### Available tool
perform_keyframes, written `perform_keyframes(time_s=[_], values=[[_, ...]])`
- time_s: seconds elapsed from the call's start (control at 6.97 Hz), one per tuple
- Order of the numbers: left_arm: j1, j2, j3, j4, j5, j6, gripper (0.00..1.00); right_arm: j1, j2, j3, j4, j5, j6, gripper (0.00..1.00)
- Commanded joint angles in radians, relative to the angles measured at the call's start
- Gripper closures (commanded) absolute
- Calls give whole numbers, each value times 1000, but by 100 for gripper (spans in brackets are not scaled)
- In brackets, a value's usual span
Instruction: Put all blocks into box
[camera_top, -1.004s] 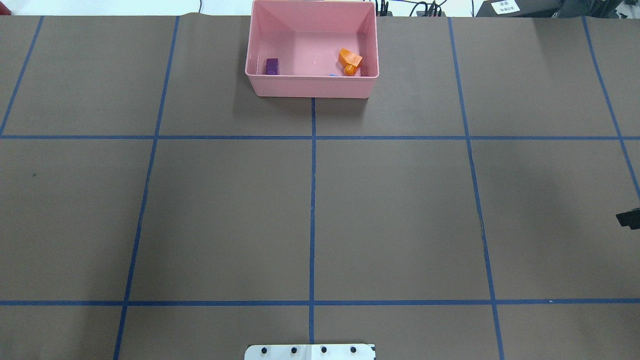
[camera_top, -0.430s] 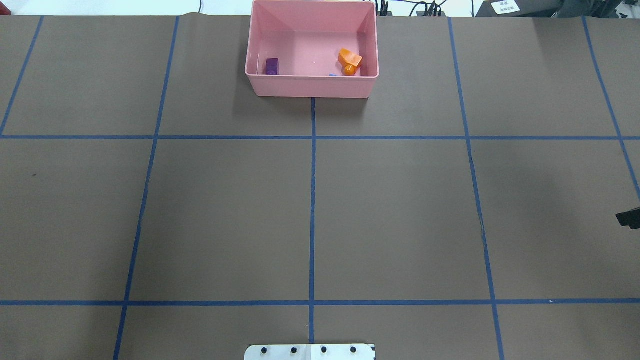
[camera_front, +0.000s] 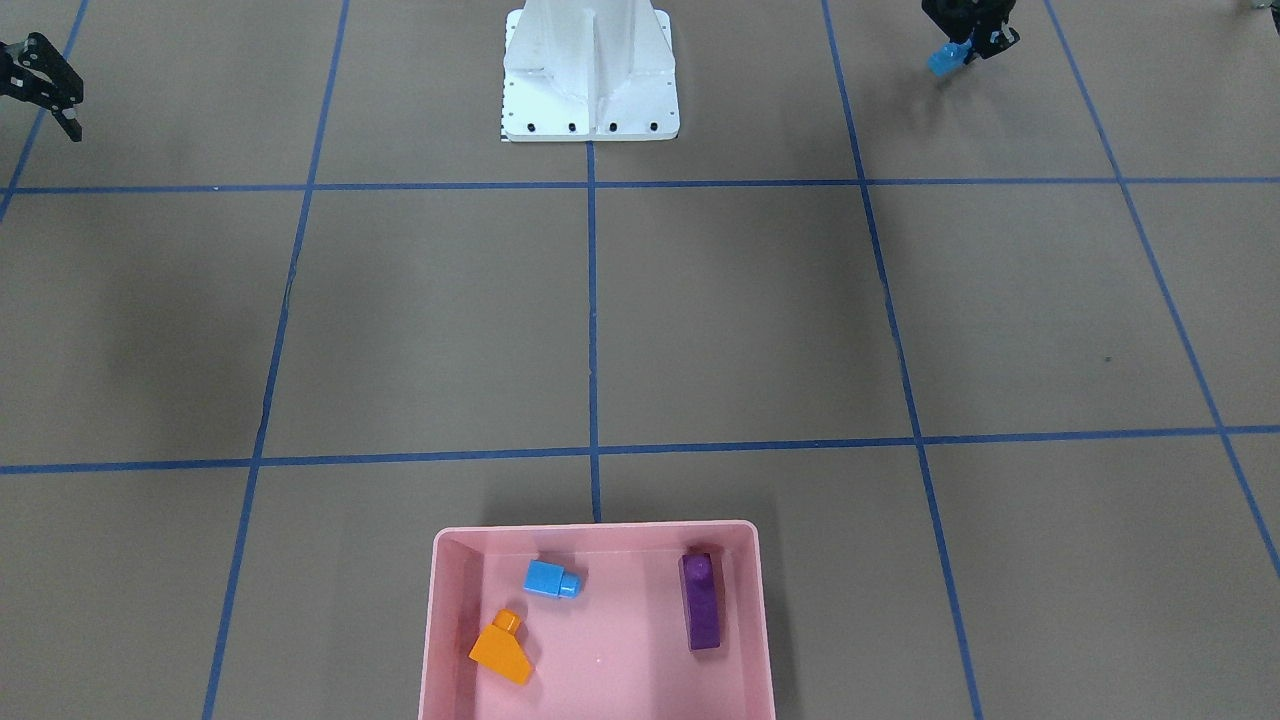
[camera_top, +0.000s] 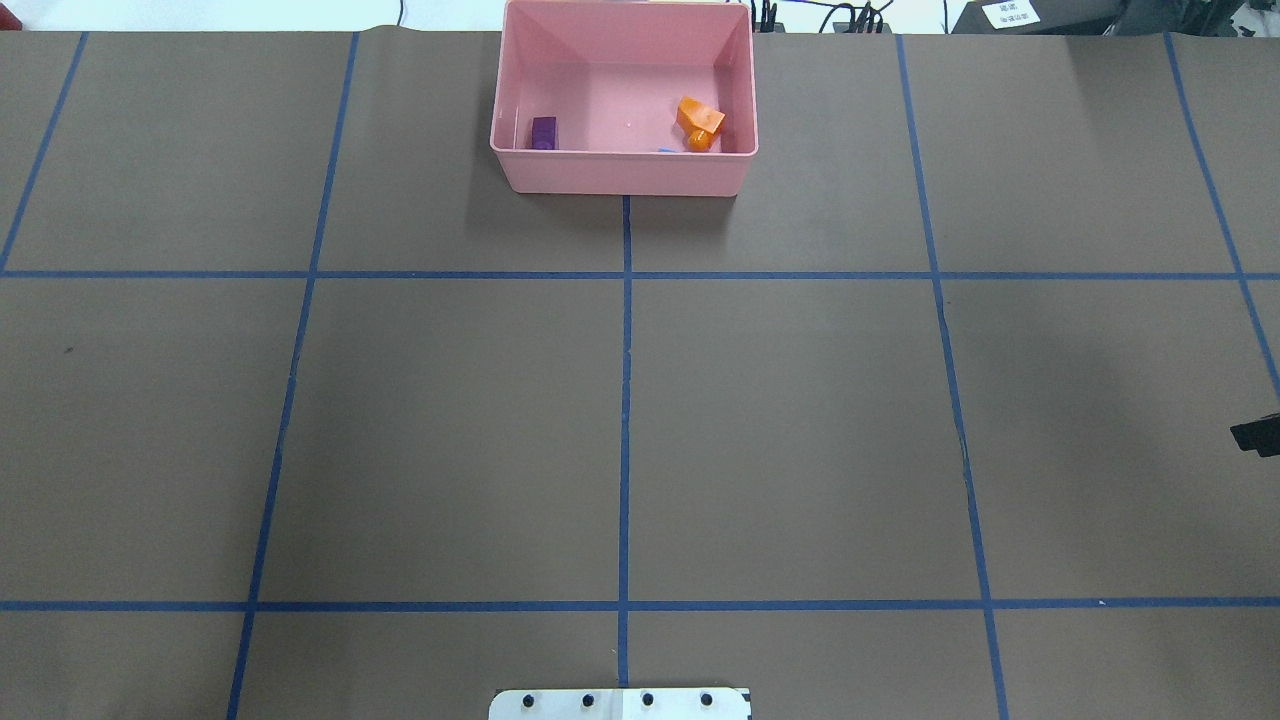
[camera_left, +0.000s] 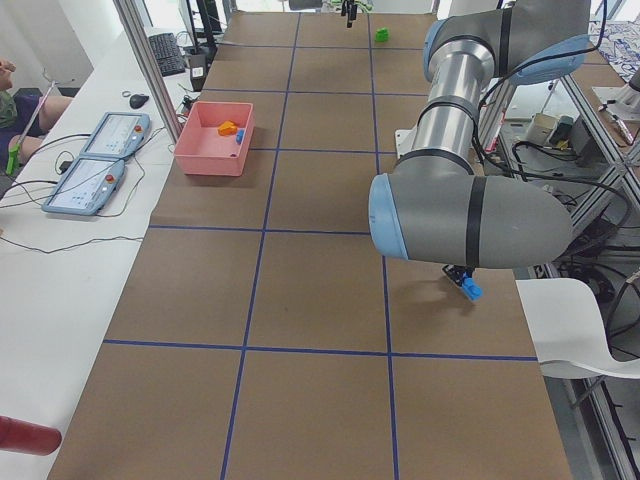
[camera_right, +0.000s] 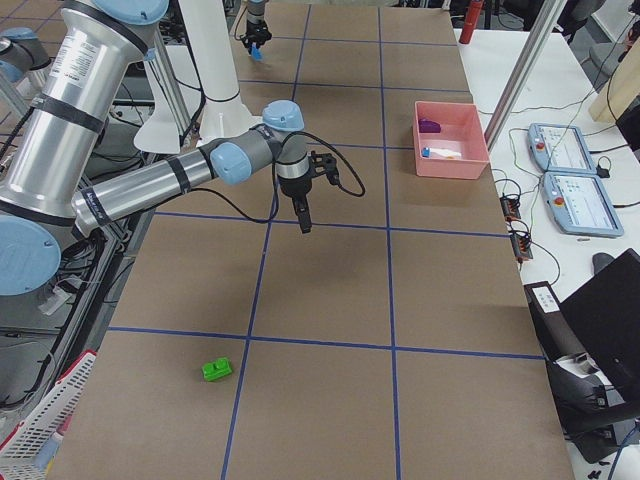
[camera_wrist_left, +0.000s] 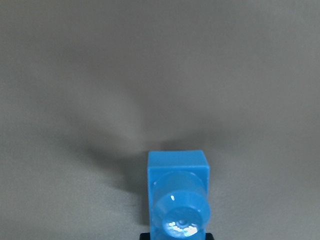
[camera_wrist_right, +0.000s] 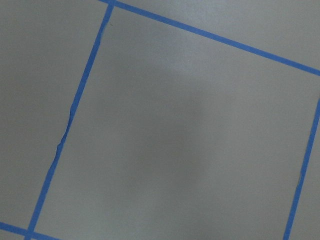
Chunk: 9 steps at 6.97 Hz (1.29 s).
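At the left of the front-facing view the right gripper (camera_right: 304, 218) is hung point-down over the bare table (camera_front: 740, 310) with nothing carried; whether its fingers are spread or pressed together cannot be told. It is judged to be kept on that side because the green block (camera_right: 216, 370), seen only in the side views, lies on the table toward that arm's end, well apart from the box. In the middle, the box (camera_front: 600, 528) is set on the centre line across the table from the robot's base, a place judged reachable by either arm. Inside it, the orange block (camera_front: 503, 650) is found near the left wall, the blue cube (camera_front: 550, 579) just beyond it with its stud turned sideways, and the purple block (camera_front: 703, 603) beside the right wall. At the right, a blue brick (camera_front: 944, 60) is pinched by the left gripper (camera_front: 965, 40) and held clear of the table, presumably for carrying to the box. Five blocks are counted: three in the box, one gripped, one on the table. One box and two grippers are counted.
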Motion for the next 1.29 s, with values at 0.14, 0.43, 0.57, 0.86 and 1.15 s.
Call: perform_keyframes(time_s=[0.14,0.43,0.57,0.86,1.15], values=[[-201,-147,-82,0,-4,-192,100,132,49,-182,113,139,-132,1],[-351,-343,-85,3,-25,-204,100,209,51,-250,112,149,-258,1],[-416,-438,-85,34,-28,-274,100,237,50,-276,111,158,-308,1],[-659,-744,-80,304,-182,-287,100,320,37,-339,111,218,-429,1],[-825,-1091,-64,730,-284,-289,100,371,2,-363,112,229,-515,1]])
